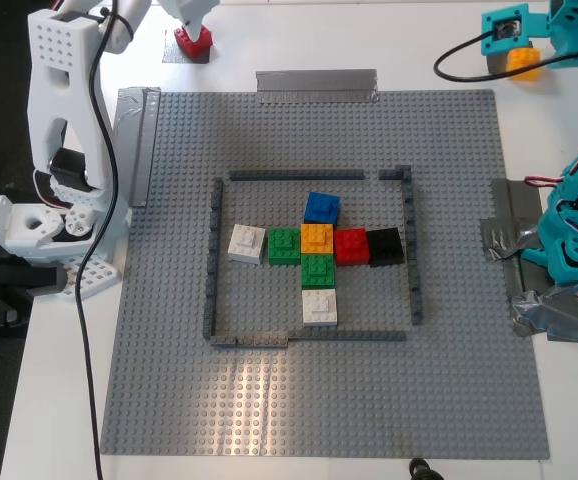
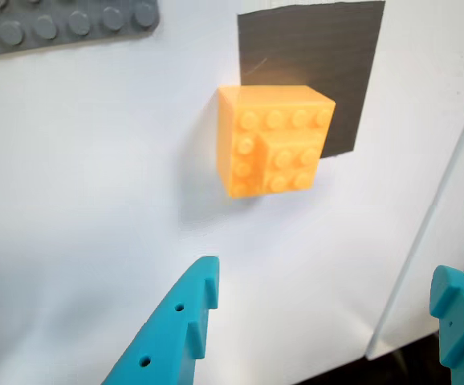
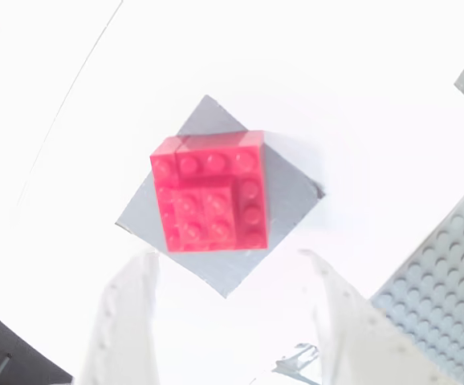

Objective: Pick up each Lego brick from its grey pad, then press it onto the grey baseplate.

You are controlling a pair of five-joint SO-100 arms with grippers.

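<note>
The orange-yellow brick [image 2: 272,140] lies on the white table, overlapping one edge of its dark-grey pad [image 2: 312,56]. My first gripper [image 2: 328,281], teal, is open and empty a short way in front of it; both sit at the exterior view's top right, brick [image 1: 522,62] under gripper [image 1: 529,40]. The red brick [image 3: 210,191] sits on its grey pad [image 3: 288,200]. My second gripper [image 3: 230,265], white, is open with its fingers on either side just short of the brick, at the exterior view's top left [image 1: 191,20], over the red brick [image 1: 194,42]. The grey baseplate [image 1: 169,300] fills the middle.
Inside the dark-grey frame [image 1: 214,260] stand blue [image 1: 321,207], green [image 1: 284,246], orange [image 1: 316,238], red [image 1: 350,245], black [image 1: 385,246] and white [image 1: 246,243] bricks. Duct-tape strips [image 1: 316,85] hold the plate's edges. Arm bases stand on both sides; a black cable [image 1: 94,250] hangs on the exterior view's left.
</note>
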